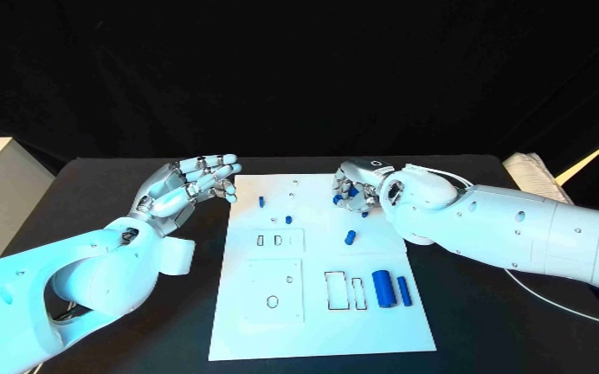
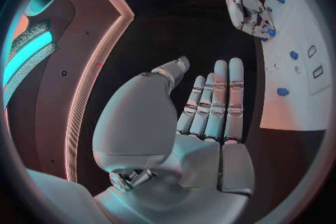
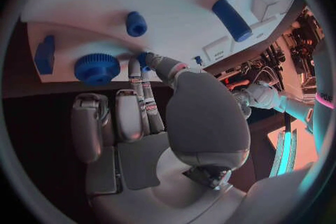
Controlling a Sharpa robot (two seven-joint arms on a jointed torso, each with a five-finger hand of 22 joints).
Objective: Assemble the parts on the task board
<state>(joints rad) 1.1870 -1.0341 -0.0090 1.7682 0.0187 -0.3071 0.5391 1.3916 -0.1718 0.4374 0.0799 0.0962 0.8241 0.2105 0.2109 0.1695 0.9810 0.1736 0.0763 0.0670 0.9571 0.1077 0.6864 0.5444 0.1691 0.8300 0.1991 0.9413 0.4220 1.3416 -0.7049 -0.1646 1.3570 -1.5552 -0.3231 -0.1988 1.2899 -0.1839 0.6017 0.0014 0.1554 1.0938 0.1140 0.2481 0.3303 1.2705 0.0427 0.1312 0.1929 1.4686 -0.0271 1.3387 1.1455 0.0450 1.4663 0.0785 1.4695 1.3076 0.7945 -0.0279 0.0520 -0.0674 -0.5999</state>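
Observation:
The white task board [image 1: 318, 305] lies mid-table. My right hand [image 1: 353, 190] is down on its far right part. In the right wrist view its thumb and a finger [image 3: 134, 73] meet on a small blue part [image 3: 143, 60] at the board's surface, beside a blue gear [image 3: 97, 66]. A blue peg [image 3: 136, 23], a blue cylinder [image 3: 232, 19] and a blue block [image 3: 45, 53] lie nearby. My left hand [image 1: 194, 183] hovers off the board's far left corner, fingers [image 2: 213, 101] straight and apart, holding nothing.
Small blue parts [image 1: 262, 202] [image 1: 288, 219] [image 1: 350, 236] dot the board's far half. Two blue cylinders [image 1: 383, 287] [image 1: 404, 291] lie by rectangular slots [image 1: 337, 291] at its near right. A white cable [image 1: 550, 292] trails under my right arm.

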